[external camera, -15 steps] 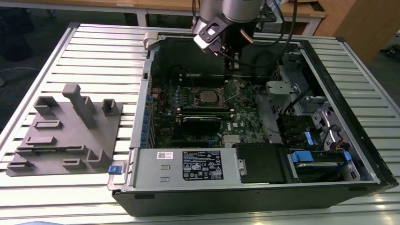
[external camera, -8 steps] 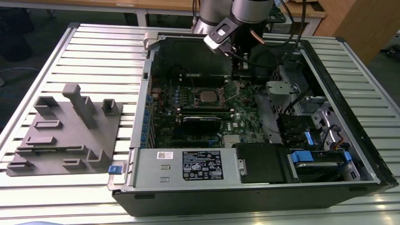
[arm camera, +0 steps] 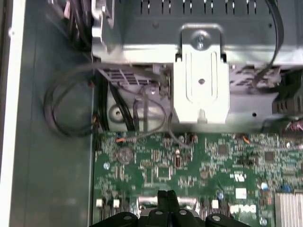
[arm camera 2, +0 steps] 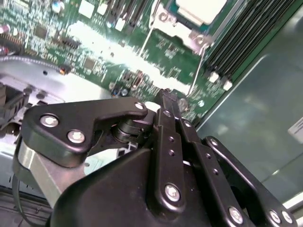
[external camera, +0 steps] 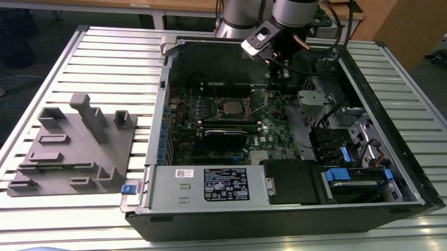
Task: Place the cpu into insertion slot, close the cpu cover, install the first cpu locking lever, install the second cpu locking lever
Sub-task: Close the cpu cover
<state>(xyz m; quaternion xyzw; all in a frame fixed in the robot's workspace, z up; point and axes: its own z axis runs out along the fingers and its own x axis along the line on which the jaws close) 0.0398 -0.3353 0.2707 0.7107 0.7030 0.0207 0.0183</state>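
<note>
Pointing at the green motherboard (arm camera: 156, 161), our gripper (arm camera 2: 166, 96) has its fingers (arm camera 2: 163, 124) pinched together, gripping nothing; we see the cpu (external camera: 229, 106) seated in the insertion slot (external camera: 216, 107) nearby.

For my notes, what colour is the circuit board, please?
The board is green; clearest in first wrist view.

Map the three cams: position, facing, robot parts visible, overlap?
Exterior view: off the arm, looking down into the open black computer case on the slatted metal table; grey robot arm shows.
Second wrist view: on the wrist, looking along the shut black gripper at the green motherboard and square silver-topped cpu.
First wrist view: on the wrist, facing motherboard and silver metal bracket; gripper shows.
Shared: both wrist views show gripper and motherboard.
</note>
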